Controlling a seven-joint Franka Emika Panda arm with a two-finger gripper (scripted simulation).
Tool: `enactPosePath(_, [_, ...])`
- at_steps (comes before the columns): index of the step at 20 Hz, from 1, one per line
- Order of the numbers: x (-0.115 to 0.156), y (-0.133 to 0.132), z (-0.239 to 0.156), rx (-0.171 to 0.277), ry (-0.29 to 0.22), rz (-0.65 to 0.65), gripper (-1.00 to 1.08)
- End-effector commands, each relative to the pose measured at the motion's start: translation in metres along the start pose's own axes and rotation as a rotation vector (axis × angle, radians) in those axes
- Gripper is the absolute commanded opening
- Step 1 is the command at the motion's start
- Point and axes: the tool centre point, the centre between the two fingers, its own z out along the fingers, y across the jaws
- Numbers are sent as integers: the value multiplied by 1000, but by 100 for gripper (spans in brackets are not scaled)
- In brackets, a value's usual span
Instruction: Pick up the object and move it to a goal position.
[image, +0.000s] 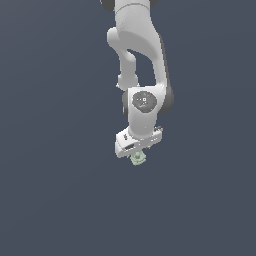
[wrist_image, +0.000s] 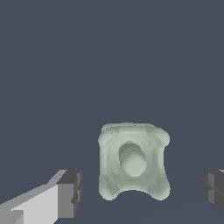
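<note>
The object (wrist_image: 132, 161) is a small pale grey-green lumpy piece with a squarish knobbly outline and a round centre. In the wrist view it lies between my two dark fingertips (wrist_image: 70, 194), with a gap on each side. My gripper (wrist_image: 142, 192) is open around it and does not touch it. In the exterior view the object (image: 138, 159) peeks out just under the white gripper (image: 137, 150), which hides most of it and hides the fingers.
The white arm (image: 140, 55) comes down from the top of the exterior view. The surface (image: 50, 175) is a plain dark blue-grey all round.
</note>
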Motion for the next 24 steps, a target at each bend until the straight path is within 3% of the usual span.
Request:
enactPosePath(1, [0, 0, 0, 0, 0, 0, 100])
enactPosePath(18, [1, -1, 51, 0, 1, -6, 100])
enactPosePath(19, [1, -1, 51, 0, 1, -6, -100])
enactPosePath(24, [1, -1, 51, 0, 1, -6, -100])
